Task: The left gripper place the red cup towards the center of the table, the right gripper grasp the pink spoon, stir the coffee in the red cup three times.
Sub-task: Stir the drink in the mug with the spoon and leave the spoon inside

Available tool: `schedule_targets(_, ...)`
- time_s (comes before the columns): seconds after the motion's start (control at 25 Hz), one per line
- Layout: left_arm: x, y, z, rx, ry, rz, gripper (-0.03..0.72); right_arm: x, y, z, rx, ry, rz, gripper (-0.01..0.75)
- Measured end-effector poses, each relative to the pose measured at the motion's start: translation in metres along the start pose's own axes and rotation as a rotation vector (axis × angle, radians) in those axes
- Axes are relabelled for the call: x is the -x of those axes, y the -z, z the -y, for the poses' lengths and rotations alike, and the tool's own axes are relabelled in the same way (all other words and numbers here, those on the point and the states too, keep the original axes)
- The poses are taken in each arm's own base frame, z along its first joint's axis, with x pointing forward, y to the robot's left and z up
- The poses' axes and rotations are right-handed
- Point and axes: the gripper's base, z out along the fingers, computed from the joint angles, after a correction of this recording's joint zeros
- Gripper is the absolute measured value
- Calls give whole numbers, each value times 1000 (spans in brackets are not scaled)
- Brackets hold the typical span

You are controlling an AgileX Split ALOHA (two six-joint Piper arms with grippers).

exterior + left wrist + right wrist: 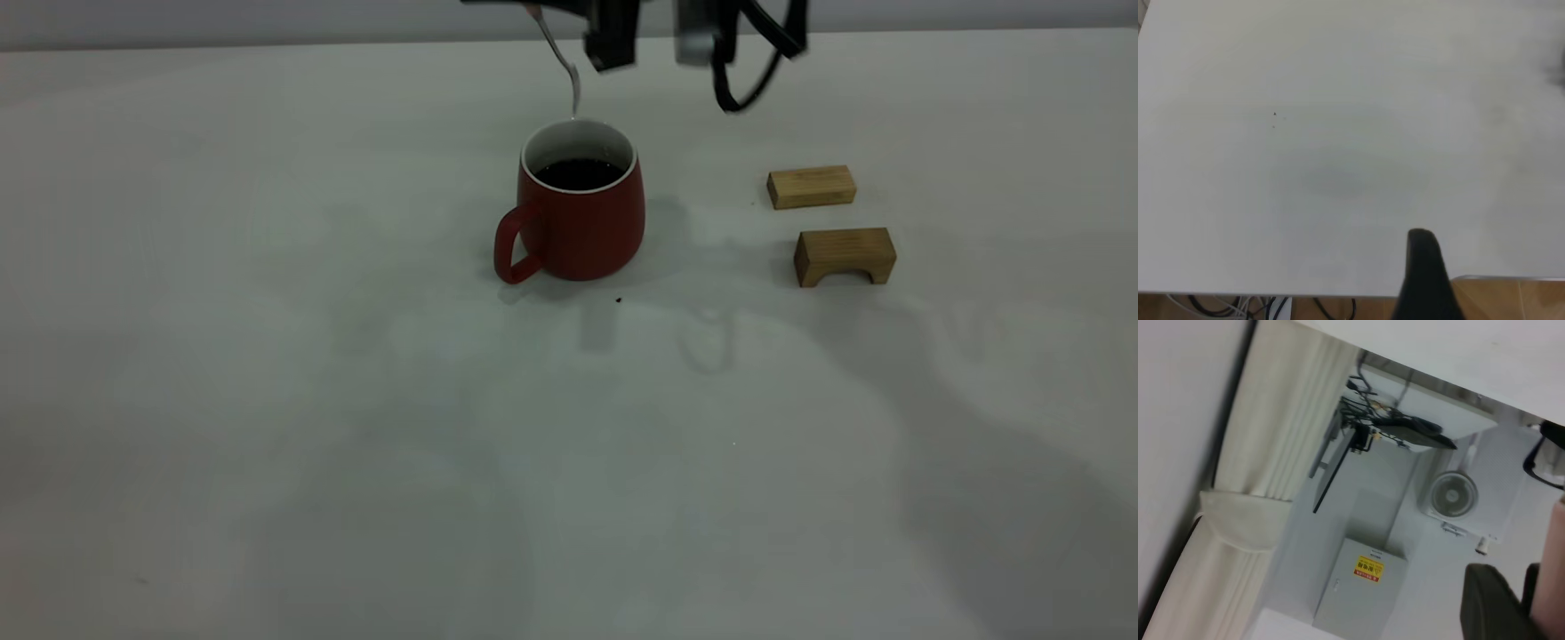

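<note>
Right gripper [613, 40]: high at the far edge, just beyond the cup, clenched on the pink spoon's handle, judging by the pink handle beside a dark finger in the wrist view.
Pink spoon [562, 67]: hangs bowl-down, tip just above the cup's far rim, apparently held clear of the drink.
Red cup [578, 209]: upright near the table's [267, 400] centre, handle toward the near left, placed where the spoon can reach.
Coffee [580, 173]: dark, fills the cup partway.
Wooden blocks [811, 187]: two, right of the cup, well apart from it.
Left gripper [1425, 280]: withdrawn over bare table near its edge; grip state cannot be told.

table [267, 400] | red cup [578, 222] | two wooden blocks [811, 187]
</note>
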Motion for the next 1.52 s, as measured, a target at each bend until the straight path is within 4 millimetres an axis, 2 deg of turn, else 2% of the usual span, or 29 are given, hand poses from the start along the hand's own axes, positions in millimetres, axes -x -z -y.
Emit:
schedule_targets(0.08,0,0,0,0,0,0,586,-1,-5,-7,14,18,-7,116)
schedule_targets(0.16,0,0,0,0,0,0,586,7,-12,-8,14,12,-19,116)
schedule_targets(0.32,0,0,0,0,0,0,586,35,-23,8,-26,-88,-7,116)
schedule_targets(0.4,0,0,0,0,0,0,586,40,-24,11,-34,-116,1,116)
schedule_targets(0.56,0,0,0,0,0,0,586,49,-18,9,-24,-141,-13,116)
schedule_targets(0.76,0,0,0,0,0,0,586,84,-4,14,-18,-204,8,116)
schedule_targets(0.84,0,0,0,0,0,0,586,91,4,14,-10,-217,23,116)
schedule_targets(1.0,0,0,0,0,0,0,586,96,8,27,-18,-280,21,116)
schedule_targets(1.12,0,0,0,0,0,0,586,92,0,35,-49,-286,-3,116)
schedule_targets(1.24,0,0,0,0,0,0,586,88,-15,32,-67,-254,-68,116)
schedule_targets(1.36,0,0,0,0,0,0,586,94,-27,23,-61,-217,-113,116)
schedule_targets(1.52,0,0,0,0,0,0,586,101,-24,14,-35,-202,-107,116)
